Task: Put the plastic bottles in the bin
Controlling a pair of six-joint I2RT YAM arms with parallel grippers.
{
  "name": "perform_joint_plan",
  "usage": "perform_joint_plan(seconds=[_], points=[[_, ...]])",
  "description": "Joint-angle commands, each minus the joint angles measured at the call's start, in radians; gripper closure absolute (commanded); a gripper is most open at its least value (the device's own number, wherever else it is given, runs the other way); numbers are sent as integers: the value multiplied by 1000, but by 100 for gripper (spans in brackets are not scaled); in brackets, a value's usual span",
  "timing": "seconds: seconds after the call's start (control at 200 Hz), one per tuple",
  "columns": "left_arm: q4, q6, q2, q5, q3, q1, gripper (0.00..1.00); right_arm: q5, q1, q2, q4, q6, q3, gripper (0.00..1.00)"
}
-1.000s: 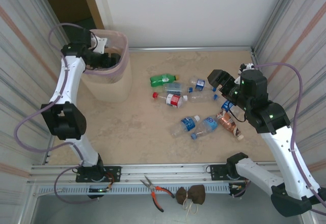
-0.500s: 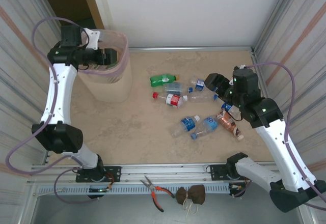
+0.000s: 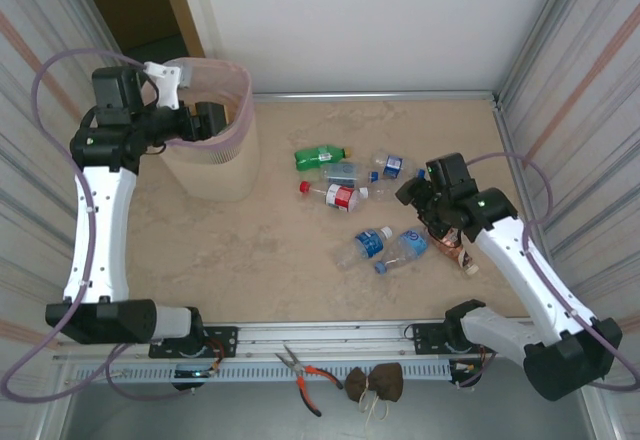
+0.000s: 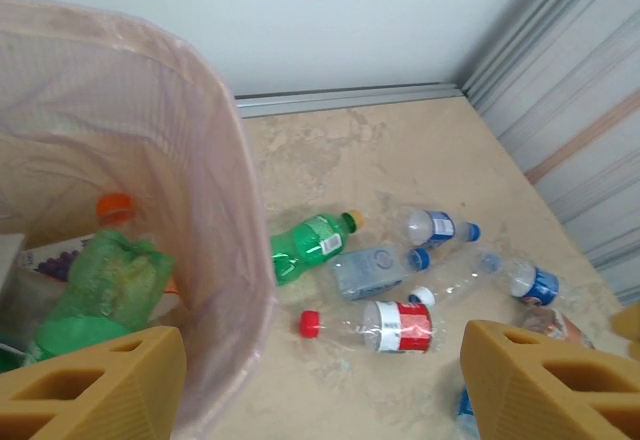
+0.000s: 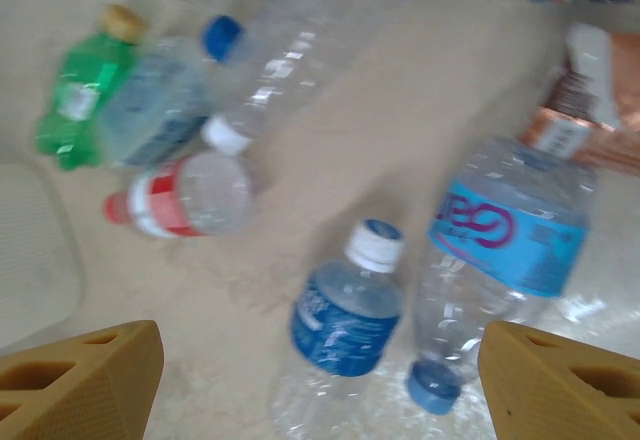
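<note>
Perhaps nine bottles (image 3: 342,197), one bin (image 3: 215,165)

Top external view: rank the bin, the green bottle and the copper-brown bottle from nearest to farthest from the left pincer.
1. bin, far left, beneath the left pincer.
2. green bottle, in the middle.
3. copper-brown bottle, far right.

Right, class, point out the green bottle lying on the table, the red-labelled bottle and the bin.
green bottle (image 3: 319,158): top external view, middle of its body.
red-labelled bottle (image 3: 343,197): top external view, on the red label.
bin (image 3: 215,172): top external view, on its front wall.
</note>
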Motion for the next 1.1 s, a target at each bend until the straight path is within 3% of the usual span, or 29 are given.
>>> perform_joint_plan(seconds=[0.0,0.296,0.551,1.092], points=[[82,-71,-64,80,-69,6,27,30,-27,28,-68,127,-48,19],[179,-126,-131,126,-180,-34,25,-59,-127,130,10,228,-202,16],[212,-152,-141,102,-220,-92,25,-115,-140,253,59,202,-176,5],[229,-167,-140,109,-217,-113,26,-123,-136,421,132,206,-153,14]])
